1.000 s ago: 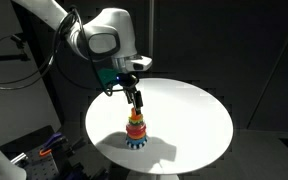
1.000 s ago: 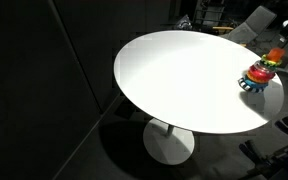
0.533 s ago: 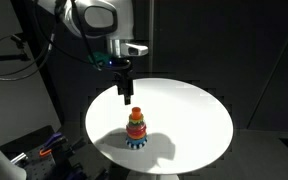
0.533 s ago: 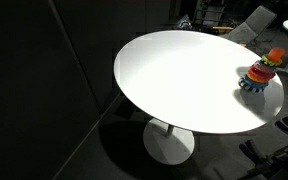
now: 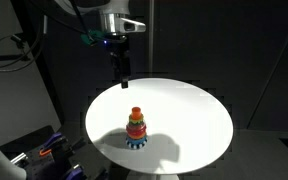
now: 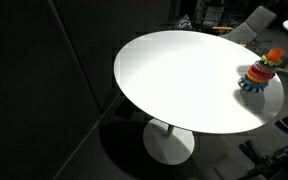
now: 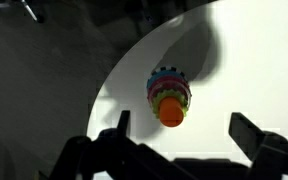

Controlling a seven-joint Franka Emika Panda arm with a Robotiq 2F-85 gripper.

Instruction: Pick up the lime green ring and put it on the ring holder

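Note:
The ring holder (image 5: 136, 129) stands on the round white table (image 5: 189, 112), near its front edge. It has a blue scalloped base, stacked red and orange rings and an orange top. It also shows in an exterior view (image 6: 261, 73) and in the wrist view (image 7: 170, 98). In the wrist view the lime green ring (image 7: 188, 104) sits on the stack just under the orange top. My gripper (image 5: 122, 72) hangs well above the table, behind and above the holder. In the wrist view the gripper (image 7: 184, 128) is open and empty, with the holder below it.
The surroundings are dark. Cables and equipment (image 5: 44, 150) sit low beside the table. Chairs and clutter (image 6: 249, 20) stand behind the table's far edge. The table's pedestal base (image 6: 169, 143) shows below the top.
My gripper has risen from just above the ring holder to well above the table and shifted slightly back. The holder has not moved.

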